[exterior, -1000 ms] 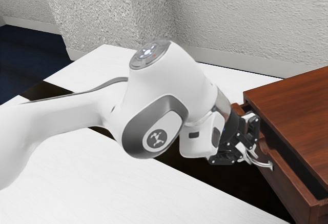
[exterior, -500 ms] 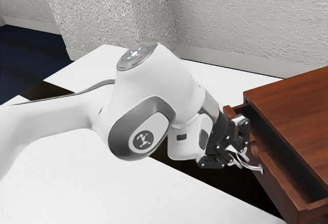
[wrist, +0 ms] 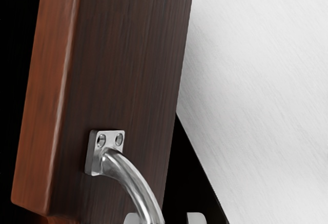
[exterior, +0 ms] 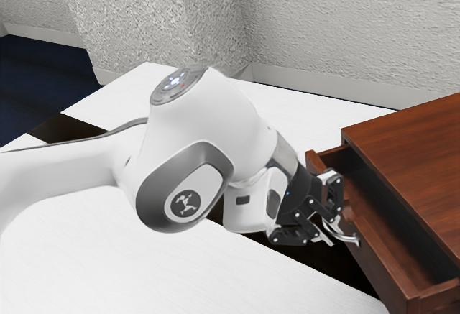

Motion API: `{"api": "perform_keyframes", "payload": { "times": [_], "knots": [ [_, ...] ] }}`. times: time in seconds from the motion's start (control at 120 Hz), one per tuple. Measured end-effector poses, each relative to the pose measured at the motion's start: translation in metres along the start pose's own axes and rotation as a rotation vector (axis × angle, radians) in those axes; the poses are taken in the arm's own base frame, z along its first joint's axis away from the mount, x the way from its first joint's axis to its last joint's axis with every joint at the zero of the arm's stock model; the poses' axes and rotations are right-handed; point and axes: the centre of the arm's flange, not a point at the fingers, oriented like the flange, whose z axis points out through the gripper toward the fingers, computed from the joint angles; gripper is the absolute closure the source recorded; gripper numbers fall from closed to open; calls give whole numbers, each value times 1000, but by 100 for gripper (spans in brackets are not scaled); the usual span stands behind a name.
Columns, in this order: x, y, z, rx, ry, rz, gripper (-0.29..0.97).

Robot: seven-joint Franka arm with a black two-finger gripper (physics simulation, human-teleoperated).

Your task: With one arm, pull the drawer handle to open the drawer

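Note:
A dark red-brown wooden cabinet (exterior: 420, 145) stands at the exterior view's right. Its drawer (exterior: 387, 274) is partly slid out toward the exterior view's left, and its hollow inside shows. A curved silver handle (exterior: 346, 235) is bolted to the drawer front. My black gripper (exterior: 325, 212) is shut on that handle, one finger on each side of the bar. In the wrist view the drawer front (wrist: 118, 80) stands close before my hand, with the handle (wrist: 128, 180) and its screwed mounting plate arching back toward the gripper.
A white table top (exterior: 108, 256) lies under and behind my arm, with a dark gap (exterior: 244, 231) beside the cabinet. A white slab (wrist: 256, 106) lies beyond the drawer front in the wrist view. Textured grey walls (exterior: 323, 19) rise at the back.
My arm has drawn back toward the exterior view's left with the handle in the gripper. The drawer has slid further out of the cabinet with it.

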Motion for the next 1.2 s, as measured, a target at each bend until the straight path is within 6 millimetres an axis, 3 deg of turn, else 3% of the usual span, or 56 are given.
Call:
{"api": "perform_keyframes", "payload": {
  "times": [1.2],
  "knots": [
    [-21, 54, -24, -4, 60, -32, 68]
  ]
}}
